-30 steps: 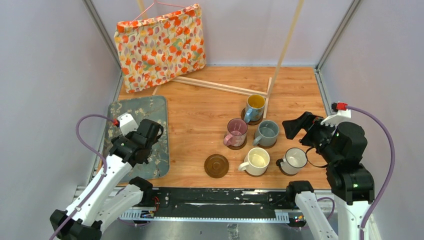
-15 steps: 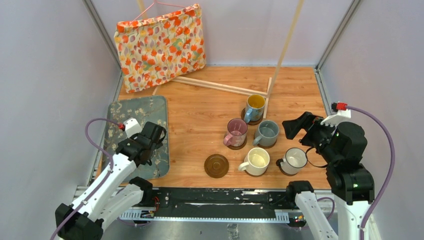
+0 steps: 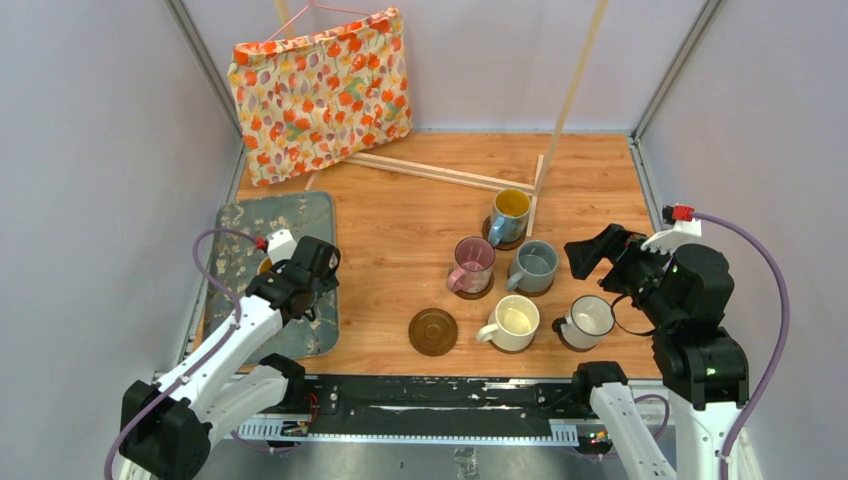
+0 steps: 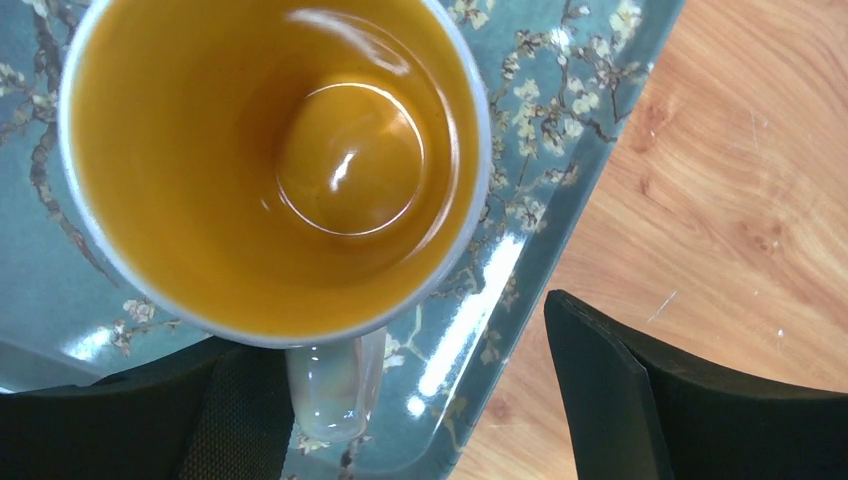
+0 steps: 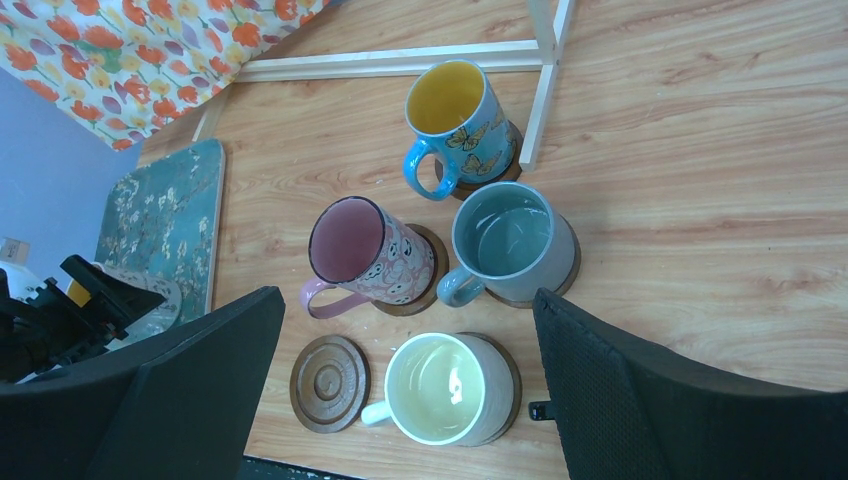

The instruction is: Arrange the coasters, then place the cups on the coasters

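Hovering over the floral mat, the left gripper is seen with its jaws spread. The handle of the pale mug with the orange inside lies between them, at the mug's 6 o'clock; contact cannot be told. The right gripper is held wide apart, with nothing pinched. A bare coaster is found at 9 o'clock of the cream mug. That mug, the blue mug, pink mug, grey-blue mug and white mug are each seated on other coasters, at the mat's 3 o'clock.
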Controlling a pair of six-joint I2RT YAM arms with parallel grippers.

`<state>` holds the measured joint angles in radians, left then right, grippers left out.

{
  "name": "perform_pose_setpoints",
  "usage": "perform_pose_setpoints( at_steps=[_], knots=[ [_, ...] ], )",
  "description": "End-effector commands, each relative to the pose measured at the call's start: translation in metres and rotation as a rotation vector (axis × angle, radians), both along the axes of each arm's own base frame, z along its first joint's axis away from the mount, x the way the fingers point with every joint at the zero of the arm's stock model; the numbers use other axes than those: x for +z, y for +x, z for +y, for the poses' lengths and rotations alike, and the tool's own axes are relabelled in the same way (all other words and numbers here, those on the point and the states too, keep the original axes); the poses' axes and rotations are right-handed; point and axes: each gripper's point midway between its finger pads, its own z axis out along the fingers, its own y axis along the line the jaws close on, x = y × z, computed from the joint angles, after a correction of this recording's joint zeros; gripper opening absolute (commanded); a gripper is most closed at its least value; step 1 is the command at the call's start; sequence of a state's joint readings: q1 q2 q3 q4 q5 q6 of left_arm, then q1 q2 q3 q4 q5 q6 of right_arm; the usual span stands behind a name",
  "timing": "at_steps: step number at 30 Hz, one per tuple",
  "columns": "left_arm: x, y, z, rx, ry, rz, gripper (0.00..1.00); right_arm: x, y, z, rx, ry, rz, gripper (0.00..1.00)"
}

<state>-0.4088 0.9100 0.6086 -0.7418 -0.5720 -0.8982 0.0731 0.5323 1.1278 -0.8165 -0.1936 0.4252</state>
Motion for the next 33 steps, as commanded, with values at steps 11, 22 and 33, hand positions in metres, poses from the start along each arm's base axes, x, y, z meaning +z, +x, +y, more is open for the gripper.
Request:
perform_pose_setpoints(
  at_steps=[11,22,33],
  knots=[
    [0.001,0.001,0.02,0.126,0.051,-0.053,0.42,-0.007,-0.005,0.001,0.015,-0.013,0.017,1.0],
    [0.009,0.006,0.015,0.081,0.054,-0.055,0.0,-0.01,-0.003,0.001,0.012,-0.016,0.025,1.0],
    [0.043,0.022,0.005,-0.019,0.047,-0.125,0.0,-0.01,-0.001,0.001,0.011,-0.012,0.022,1.0]
  ],
)
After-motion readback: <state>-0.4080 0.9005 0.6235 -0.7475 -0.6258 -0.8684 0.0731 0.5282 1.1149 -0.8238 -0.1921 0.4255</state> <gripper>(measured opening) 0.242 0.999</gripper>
